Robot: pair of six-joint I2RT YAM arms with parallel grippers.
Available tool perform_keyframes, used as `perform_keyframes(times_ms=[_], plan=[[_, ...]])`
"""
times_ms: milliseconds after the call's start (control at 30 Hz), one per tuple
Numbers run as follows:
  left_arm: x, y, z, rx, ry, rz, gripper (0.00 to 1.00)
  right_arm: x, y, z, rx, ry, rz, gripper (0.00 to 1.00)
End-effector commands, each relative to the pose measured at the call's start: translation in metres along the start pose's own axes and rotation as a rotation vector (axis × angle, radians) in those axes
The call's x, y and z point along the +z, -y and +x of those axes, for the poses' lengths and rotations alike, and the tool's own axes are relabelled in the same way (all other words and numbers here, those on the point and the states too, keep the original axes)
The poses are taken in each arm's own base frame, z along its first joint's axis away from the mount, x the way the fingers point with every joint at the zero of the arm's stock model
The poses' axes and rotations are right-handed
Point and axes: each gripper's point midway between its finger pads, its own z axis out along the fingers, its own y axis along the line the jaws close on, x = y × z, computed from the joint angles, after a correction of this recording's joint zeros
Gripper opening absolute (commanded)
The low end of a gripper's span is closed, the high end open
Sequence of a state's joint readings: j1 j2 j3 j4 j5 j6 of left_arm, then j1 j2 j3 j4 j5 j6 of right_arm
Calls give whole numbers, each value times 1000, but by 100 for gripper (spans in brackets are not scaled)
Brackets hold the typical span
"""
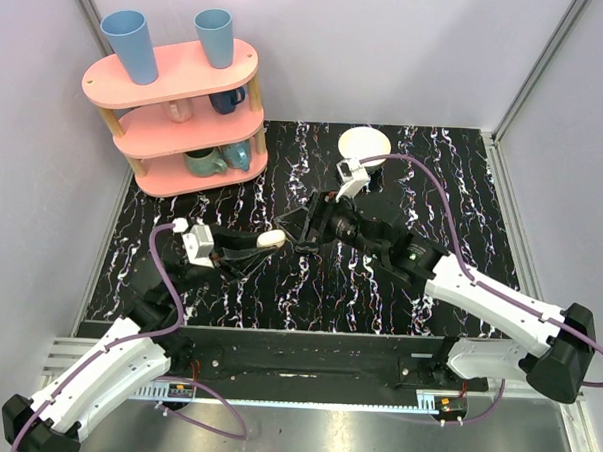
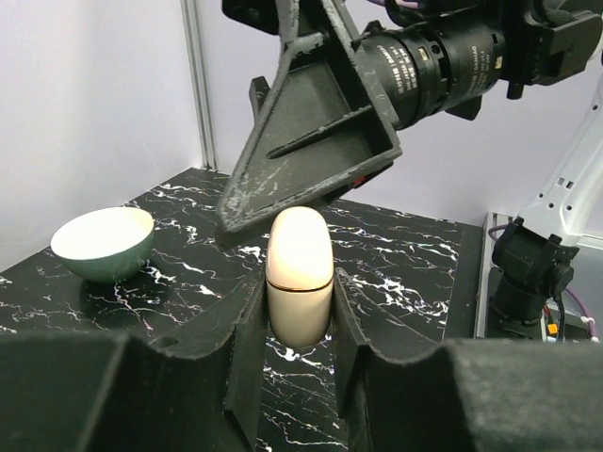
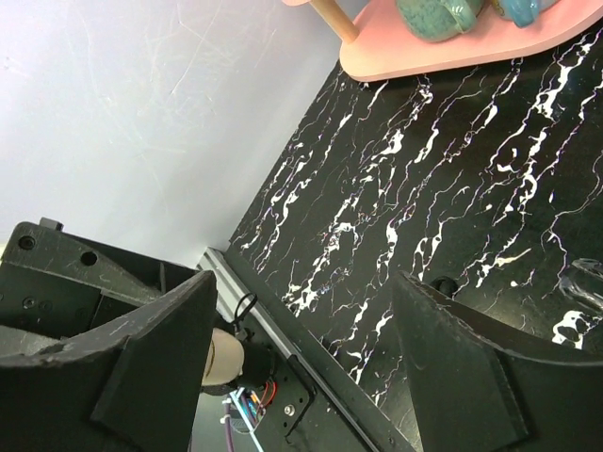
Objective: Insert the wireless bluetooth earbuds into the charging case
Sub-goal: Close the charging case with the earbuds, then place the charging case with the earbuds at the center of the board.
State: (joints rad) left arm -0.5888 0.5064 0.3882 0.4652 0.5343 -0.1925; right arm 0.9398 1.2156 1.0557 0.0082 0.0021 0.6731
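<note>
Near side first: our left pincer (image 2: 298,315) is pinching the small cream-beige rounded charging case (image 2: 300,273) by its two flanks, low on the body. The case looks lifted off the black white-veined marble table (image 1: 308,296), but we can't confirm the gap. The lid seam reads shut all round, so we judge no slot is exposed yet.

Key geometry: the case's long axis runs straight out from the left fingers, domed end toward the right arm. The right pincer (image 3: 305,278) sits just beyond that end, spread wide and holding nothing. In the left wrist view one of its fingers hangs over the case top; we can't tell if it touches.

Wireless bluetooth earbuds: we see them in no view, so we can't say where they are.

Our read: the left arm is the fixture and the right arm is the one placed to work the lid. It needs to land above the seam. Risk: only the lower half is clamped, so the case may twist.

Further back, a white bowl with a pale green outside (image 2: 104,259) stands well apart. In the far left corner is a pink three-tier oval shelf (image 1: 178,75) with blue cups.
</note>
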Motion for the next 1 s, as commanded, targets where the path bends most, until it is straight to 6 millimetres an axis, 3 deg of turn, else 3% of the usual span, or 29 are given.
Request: perform_keyframes(times_ms=[0, 167, 200, 233, 267, 300, 333, 433, 600, 867, 967], plan=[[4, -7, -20, 7, 66, -40, 0, -15, -9, -21, 15, 94, -28, 81], [8, -26, -15, -113, 2, -159, 0, -37, 28, -36, 21, 209, 152, 83], [6, -30, -3, -146, -57, -189, 0, -50, 39, -48, 34, 275, 217, 84], [9, -34, 5, -167, -97, -207, 0, -55, 53, -43, 39, 281, 275, 85], [12, -36, -1, -186, -105, -220, 0, -62, 60, -46, 46, 307, 305, 85], [10, -44, 9, -217, -148, -272, 0, -74, 65, -55, 60, 362, 340, 86], [13, -50, 20, -245, -186, -299, 0, -79, 74, -50, 63, 360, 367, 86], [18, -62, 40, -307, -249, -345, 0, -92, 79, -51, 85, 394, 377, 86], [25, -83, 65, -452, -293, -419, 0, -93, 83, -39, 118, 359, 373, 86], [8, -129, 94, -597, -292, -554, 1, -83, 77, -19, 161, 273, 327, 86], [5, -134, 109, -673, -299, -532, 1, -82, 80, -16, 159, 267, 336, 86]])
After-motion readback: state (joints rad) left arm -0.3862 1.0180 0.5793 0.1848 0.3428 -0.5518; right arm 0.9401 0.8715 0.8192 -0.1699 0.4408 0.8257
